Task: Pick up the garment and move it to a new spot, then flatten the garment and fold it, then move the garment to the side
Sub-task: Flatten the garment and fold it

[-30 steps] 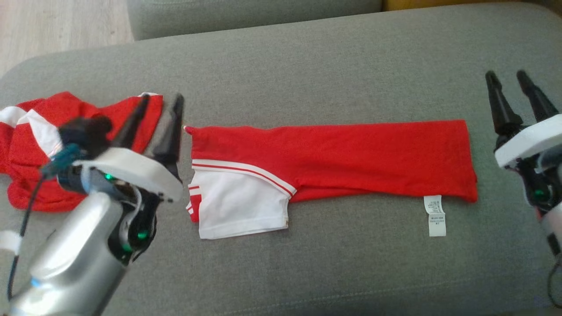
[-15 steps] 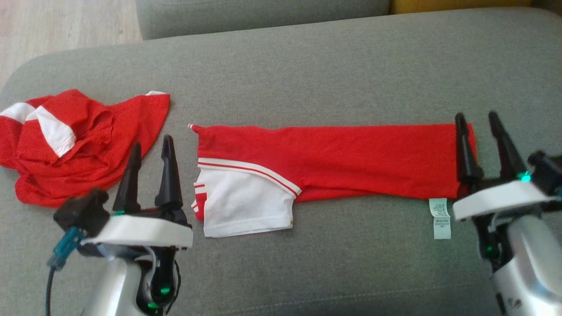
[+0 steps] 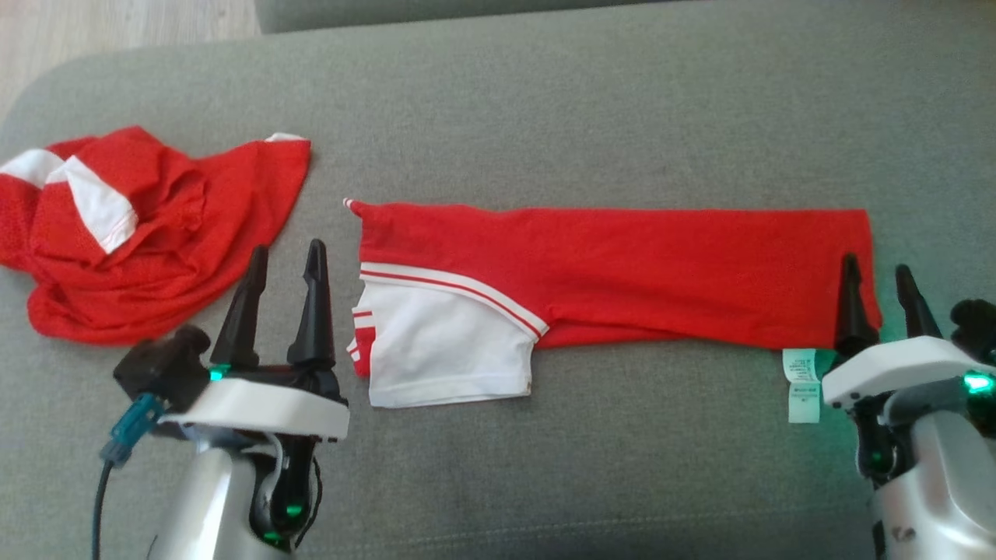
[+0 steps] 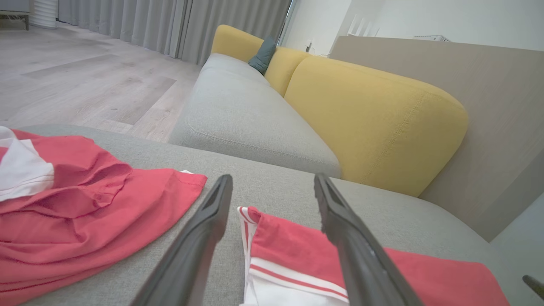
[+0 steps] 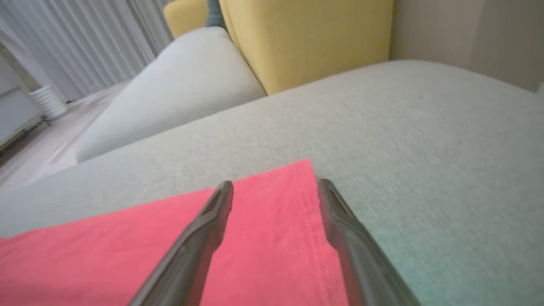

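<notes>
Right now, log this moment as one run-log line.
garment: folded into long strip on grey cushion | left gripper: open, at its sleeve end | right gripper: open, over its hem corner | aside: crumpled red garment

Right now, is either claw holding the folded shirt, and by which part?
Nothing is held. Both claws are open: left claw beside the shirt's sleeve end, right claw at its hem corner.

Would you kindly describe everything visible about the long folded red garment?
The long red fabric garment lies flat, folded into a narrow band across the grey sofa cushion. A white sleeve with a red stripe sits at its left end; a pale care label pokes out lower right. The fingers of the right gripper, open, straddle its right edge.
</notes>
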Controlling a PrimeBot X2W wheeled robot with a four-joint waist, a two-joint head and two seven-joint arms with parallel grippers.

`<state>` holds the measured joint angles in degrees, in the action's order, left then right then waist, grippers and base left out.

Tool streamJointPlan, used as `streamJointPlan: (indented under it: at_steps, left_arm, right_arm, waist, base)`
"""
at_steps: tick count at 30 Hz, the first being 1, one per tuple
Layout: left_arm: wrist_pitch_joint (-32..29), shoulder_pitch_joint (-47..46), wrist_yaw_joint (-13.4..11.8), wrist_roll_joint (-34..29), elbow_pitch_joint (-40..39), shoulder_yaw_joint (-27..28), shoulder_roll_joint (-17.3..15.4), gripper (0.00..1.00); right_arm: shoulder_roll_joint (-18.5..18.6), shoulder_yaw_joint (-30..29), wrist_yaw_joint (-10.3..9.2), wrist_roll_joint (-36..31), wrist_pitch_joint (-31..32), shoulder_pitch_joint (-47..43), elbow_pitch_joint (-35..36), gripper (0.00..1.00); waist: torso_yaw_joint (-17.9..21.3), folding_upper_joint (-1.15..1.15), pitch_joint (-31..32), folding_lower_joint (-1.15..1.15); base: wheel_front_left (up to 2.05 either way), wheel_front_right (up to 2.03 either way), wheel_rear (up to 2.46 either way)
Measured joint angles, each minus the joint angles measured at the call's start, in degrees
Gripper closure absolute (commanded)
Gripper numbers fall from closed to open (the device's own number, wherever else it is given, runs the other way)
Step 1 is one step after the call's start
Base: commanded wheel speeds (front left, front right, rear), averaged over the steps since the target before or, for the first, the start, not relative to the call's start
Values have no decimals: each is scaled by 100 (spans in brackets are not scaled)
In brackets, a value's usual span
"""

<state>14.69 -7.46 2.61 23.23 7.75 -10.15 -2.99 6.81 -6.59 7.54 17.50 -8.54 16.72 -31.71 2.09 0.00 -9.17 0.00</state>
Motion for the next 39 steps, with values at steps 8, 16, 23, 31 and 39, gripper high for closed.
streamJointPlan:
  at_steps: [8, 16, 23, 31, 39]
  left_arm:
    - [0, -142, 49, -4, 149, -58, 21, 0]
    - [0, -409, 44, -4, 159, -76, 25, 0]
    - [0, -460, 44, -4, 175, -46, 27, 0]
    - [0, -467, 44, -2, 181, 21, 29, 0]
    - [1, -466, 45, 3, 213, 145, 31, 0]
  right_arm:
    - [-258, -1050, 0, -661, 428, 598, -630, 0]
    - [-283, -1562, 0, -1023, 900, 928, -943, 0]
    - [-291, -1593, 0, -1035, 1256, 1197, -981, 0]
    - [-288, -1458, 0, -710, 1523, 1190, -907, 100]
    - [-62, -1744, 0, -781, 1561, 1063, -880, 100]
  waist:
    - [-92, 0, -387, 0]
    - [-144, 0, -712, 1]
    - [-139, 0, -850, 1]
    - [-110, 0, -814, 1]
    - [-79, 0, -627, 0]
  base:
    - [0, 0, 0]
    - [0, 0, 0]
    - [0, 0, 0]
    - [0, 0, 0]
    - [0, 0, 0]
